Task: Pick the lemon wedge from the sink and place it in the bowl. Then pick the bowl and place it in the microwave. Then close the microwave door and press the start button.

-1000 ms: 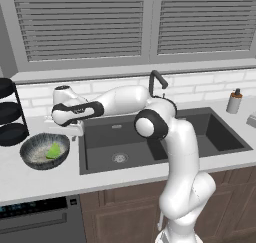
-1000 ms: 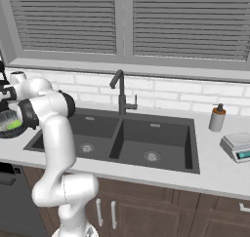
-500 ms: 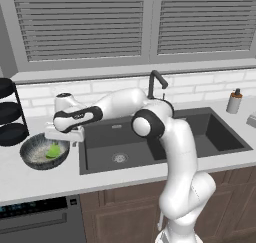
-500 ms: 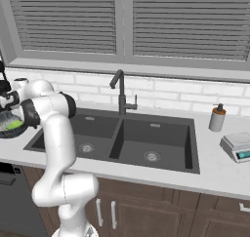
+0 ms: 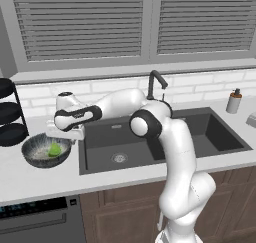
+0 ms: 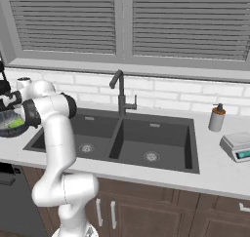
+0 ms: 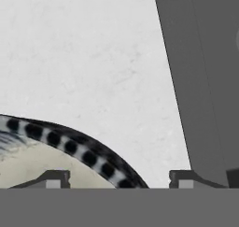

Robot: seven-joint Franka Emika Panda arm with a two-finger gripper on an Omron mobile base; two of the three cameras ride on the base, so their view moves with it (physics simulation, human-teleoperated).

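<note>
With the gripper point(image 7: 119, 179) spread across the bowl point(image 5: 45, 151) rim (one finger inside, one outside), we should seat lower, then close squarely.

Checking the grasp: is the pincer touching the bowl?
Cannot tell. The hand view shows the pincer straddling the bowl rim, but contact isn't plain.

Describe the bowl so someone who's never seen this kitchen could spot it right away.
Start at the dark double sink under the window and look at the pale counter on its left. The bowl sits there, round and wide, streaked dark outside, pale inside, with a yellow-green lemon wedge in it. Unlike the flat black plates racked behind, it is deep.
</note>
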